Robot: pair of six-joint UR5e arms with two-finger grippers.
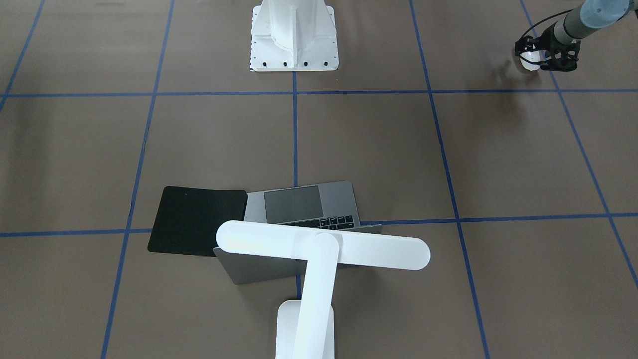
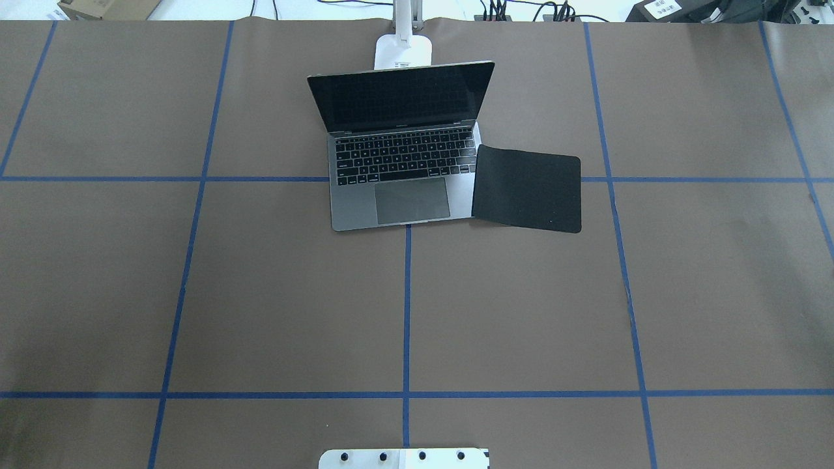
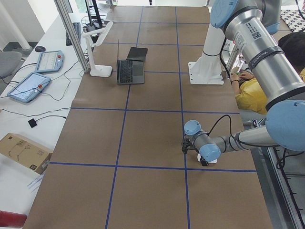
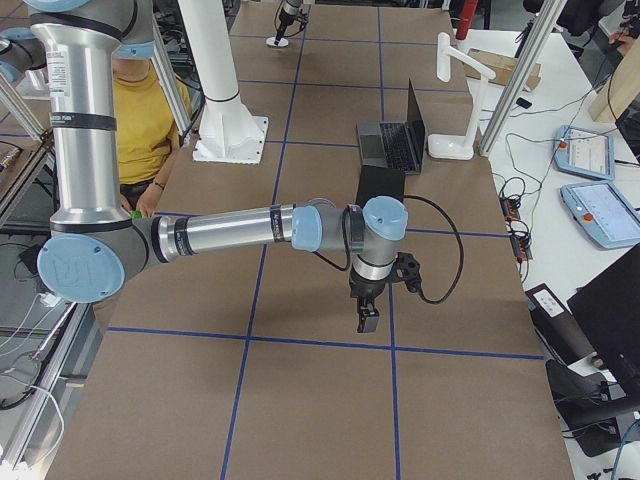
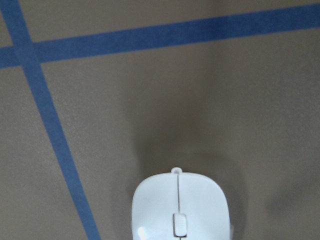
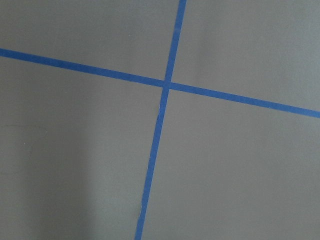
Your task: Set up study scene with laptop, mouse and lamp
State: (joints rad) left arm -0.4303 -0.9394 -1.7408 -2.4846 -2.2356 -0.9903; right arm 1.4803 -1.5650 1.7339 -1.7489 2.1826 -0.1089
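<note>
Mouse (image 5: 180, 212) is at the bottom middle of my L wrist cam, wheel end pointing up the view. One tape line runs across ahead of it & another slants down on its left. In the front view it's far out at the L end of the bench (image 2: 260, 293), on my side, by a tape crossing, w/ my L fingers (image 1: 533, 55) down round it. Can't tell if they're pinching it or just straddling it: too small there, & the wrist cam shows no fingertips. Can't tell either whether it's on the bench or just off it. Laptop (image 2: 397, 176) is well apart from that, mid-bench toward the far side, lid up, screen dark & facing me. Lamp (image 1: 324, 249) stands just behind the lid, base near the far edge, bar head crosswise & covering the lid's top edge in the front view. Black mat (image 2: 528, 189) lies flat on the laptop's R side, its edge touching the laptop. White pedestal (image 1: 294, 50) is bolted at the middle of my side. My R fingers (image 4: 367, 318) hang pointing down over bare bench on the R, near a tape line. They show only in the side cam, open wide; R wrist cam gives just a tape crossing. A person in yellow (image 4: 150, 130) sits off the bench behind the pedestal.
</note>
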